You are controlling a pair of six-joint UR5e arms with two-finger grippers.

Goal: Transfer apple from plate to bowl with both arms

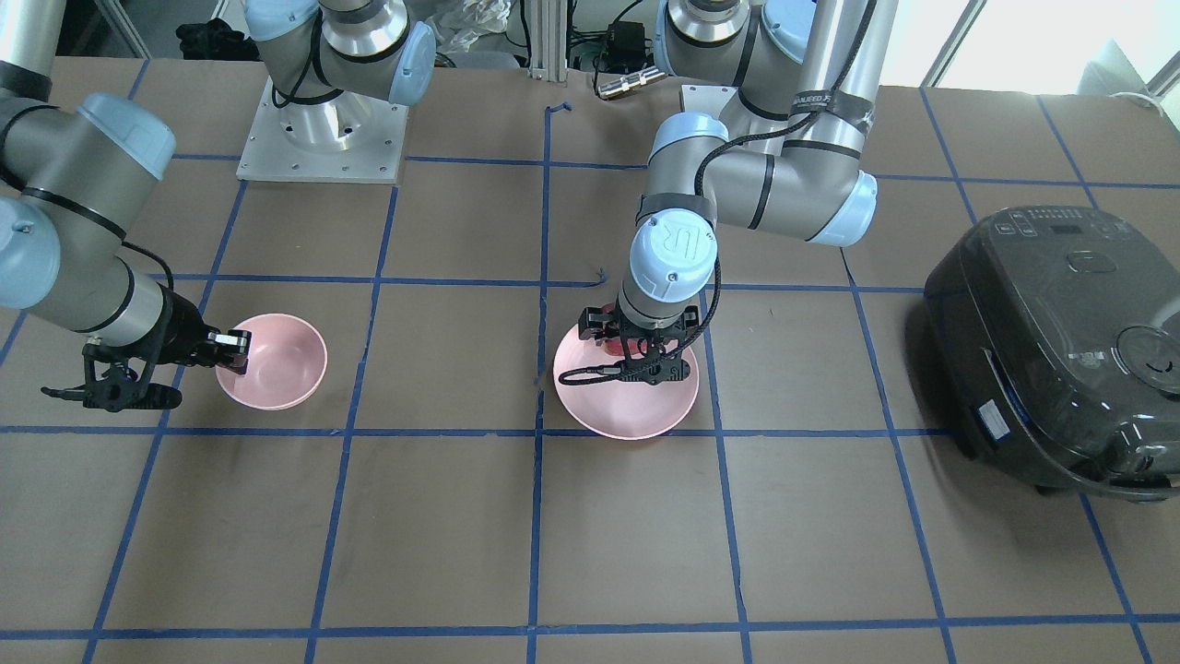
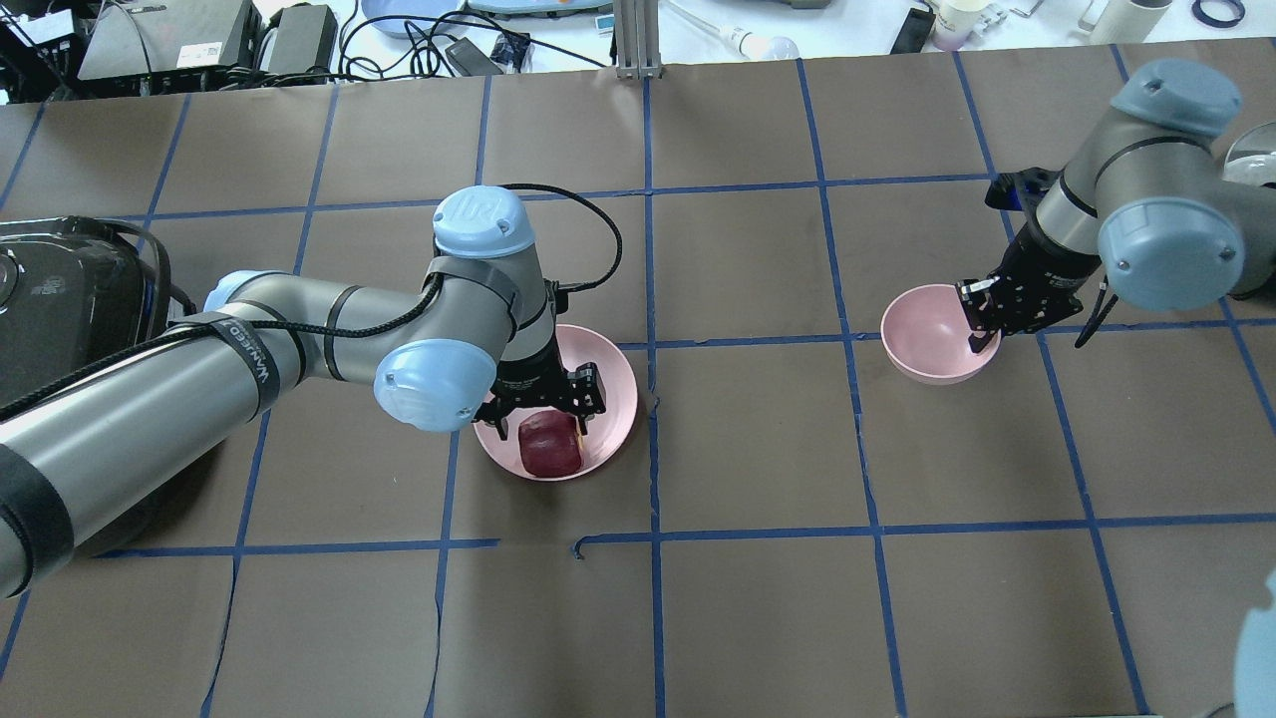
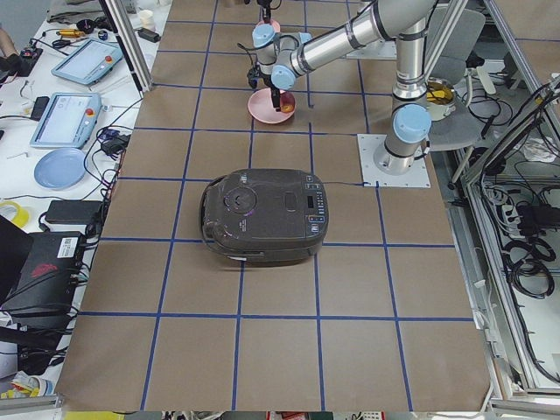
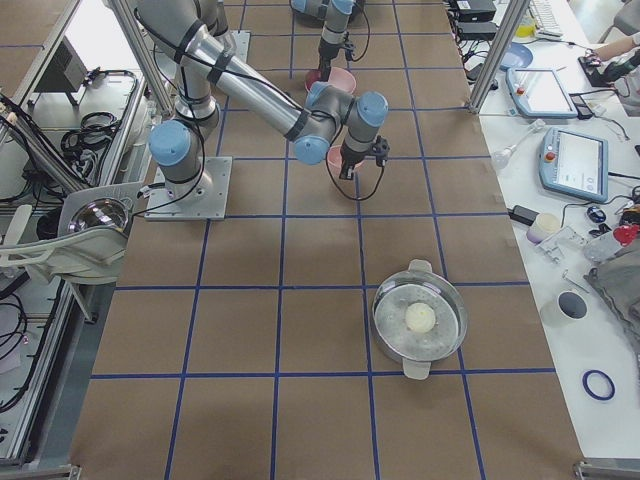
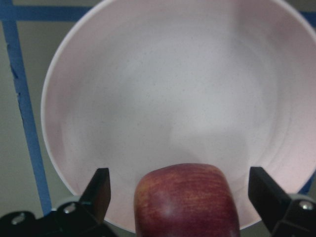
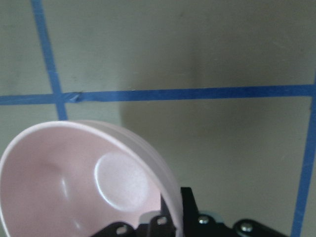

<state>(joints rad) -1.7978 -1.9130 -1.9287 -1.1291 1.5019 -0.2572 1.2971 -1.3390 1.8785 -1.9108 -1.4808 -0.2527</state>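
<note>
The dark red apple (image 2: 548, 444) lies on the near side of the wide pink plate (image 2: 613, 384). My left gripper (image 2: 546, 414) reaches down into the plate. It is open, with a finger on each side of the apple (image 5: 185, 205) and a gap to both fingers (image 5: 101, 190). In the front view the wrist hides most of the apple, above the plate (image 1: 627, 417). My right gripper (image 2: 982, 321) is shut on the rim of the small deep pink bowl (image 2: 927, 339). The rim runs between its fingers in the right wrist view (image 6: 168, 217). The bowl (image 1: 277, 364) holds nothing.
A dark rice cooker (image 1: 1060, 350) stands at the table end on my left, also in the overhead view (image 2: 60, 299). A steel pot with a glass lid (image 4: 418, 318) stands at the end on my right. Blue tape lines grid the brown table.
</note>
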